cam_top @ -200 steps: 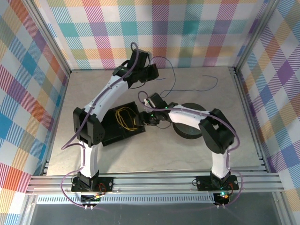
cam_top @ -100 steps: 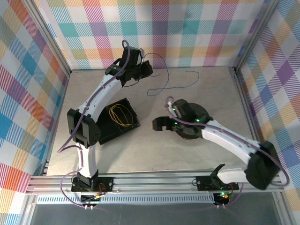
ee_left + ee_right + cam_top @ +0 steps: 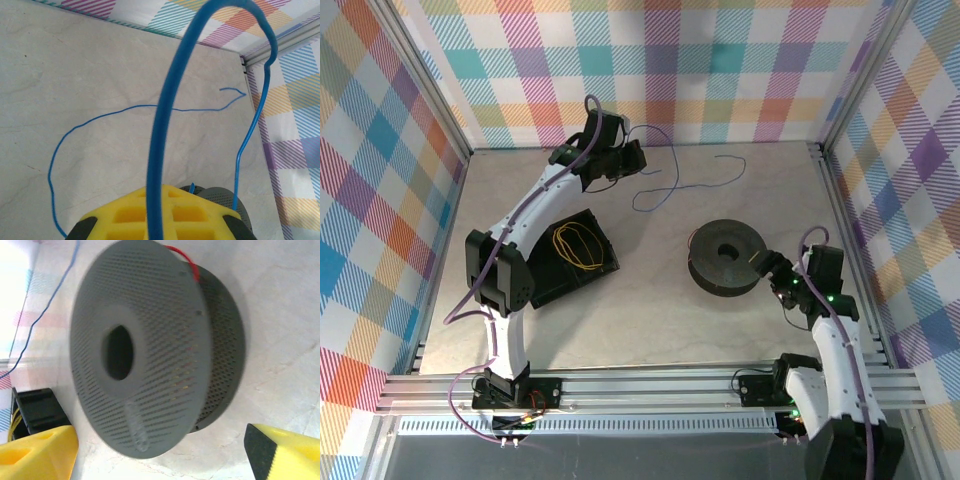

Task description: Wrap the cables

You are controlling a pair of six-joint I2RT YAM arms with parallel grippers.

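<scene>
We log left gripper [image 3: 625, 160] fingers clamped on blue cable [image 3: 159, 150], cable arcing up ahead of them. Right gripper [image 3: 160, 455] fingers apart, grey spool [image 3: 165, 365] just ahead, apart from both.

A blue cable [image 3: 159, 150] loops over the pale, marbled beige tabletop [image 3: 75, 75]. The left tool [image 3: 160, 220] is yellow, as are the fingers [image 3: 35, 452] of the right tool [image 3: 160, 455]. The perforated spool [image 3: 145, 355] is dark grey, with a red cable [image 3: 185, 260] at its upper rim. At centre left, a yellow cable [image 3: 575, 245] lies in a black tray [image 3: 550, 285]. The walls [image 3: 720, 60] are pastel plaid.
</scene>
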